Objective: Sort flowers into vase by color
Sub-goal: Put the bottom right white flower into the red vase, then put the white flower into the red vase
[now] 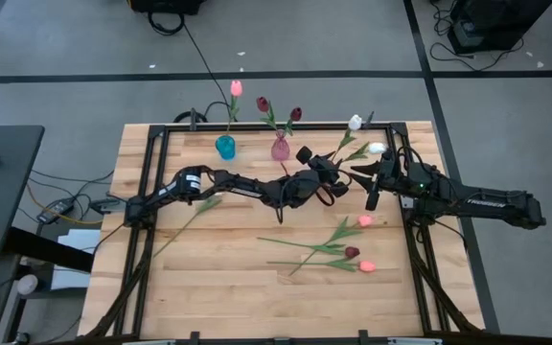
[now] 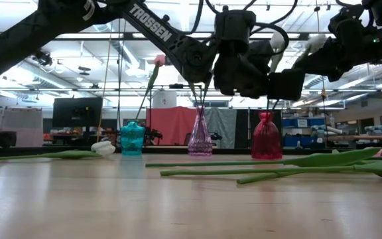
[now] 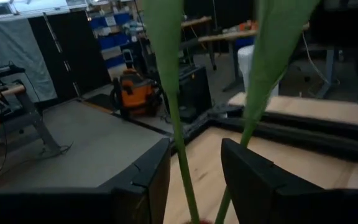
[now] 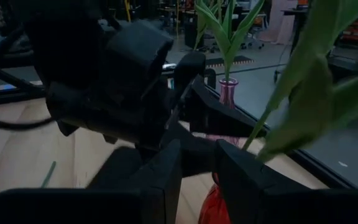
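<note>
I count three vases: teal (image 1: 225,147), pink-clear (image 1: 280,149), red (image 2: 266,137). Nine tulips: three pink (image 1: 364,221), three maroon (image 1: 352,252), three white (image 1: 356,122). Two arms over the counter (image 1: 218,278).

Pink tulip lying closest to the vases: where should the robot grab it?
By its thin stem, just behind the pink bud, coming straight down from above. It lies flat on the table, and farther along it runs into the other fallen stems, so that stretch looks clearest.

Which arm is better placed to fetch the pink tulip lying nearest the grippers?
Probably right: the right gripper hangs almost over that pink tulip; the left gripper sits farther off.
</note>
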Available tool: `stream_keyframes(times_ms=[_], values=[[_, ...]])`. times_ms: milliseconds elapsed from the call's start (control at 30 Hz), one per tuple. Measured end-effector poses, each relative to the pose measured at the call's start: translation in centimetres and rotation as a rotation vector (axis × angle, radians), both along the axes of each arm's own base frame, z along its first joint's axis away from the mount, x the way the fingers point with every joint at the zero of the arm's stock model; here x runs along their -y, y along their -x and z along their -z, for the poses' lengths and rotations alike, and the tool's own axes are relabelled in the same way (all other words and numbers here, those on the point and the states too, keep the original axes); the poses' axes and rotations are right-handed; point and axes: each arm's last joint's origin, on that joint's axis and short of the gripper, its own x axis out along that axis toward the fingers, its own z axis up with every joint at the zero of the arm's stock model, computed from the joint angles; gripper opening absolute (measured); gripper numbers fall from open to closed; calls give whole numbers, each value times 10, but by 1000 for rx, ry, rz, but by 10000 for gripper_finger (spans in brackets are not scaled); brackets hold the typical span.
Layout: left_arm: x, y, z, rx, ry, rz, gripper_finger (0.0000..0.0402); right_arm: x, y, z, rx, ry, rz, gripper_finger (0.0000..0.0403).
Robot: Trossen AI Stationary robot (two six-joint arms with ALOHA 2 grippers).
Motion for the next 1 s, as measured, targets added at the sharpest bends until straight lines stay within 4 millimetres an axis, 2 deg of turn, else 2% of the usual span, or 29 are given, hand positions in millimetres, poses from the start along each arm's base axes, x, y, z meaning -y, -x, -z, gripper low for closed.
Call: stream_keyframes(times_ms=[367,600,800,900,1000], values=[[1,12,-35,-74,64,1,149,-1,-1,-1,7,-1,-20,110],[15,23,-56,-170,88,35,149,-2,-1,-1,8,0,-21,110],[46,35,-69,-290,126,161,149,-2,-1,-1,7,-3,-41,110],[69,38,-64,-372,128,233,149,-3,-1,0,1,-8,-61,110],[88,42,-53,-469,198,380,149,-4,-1,2,-11,-24,-111,110]])
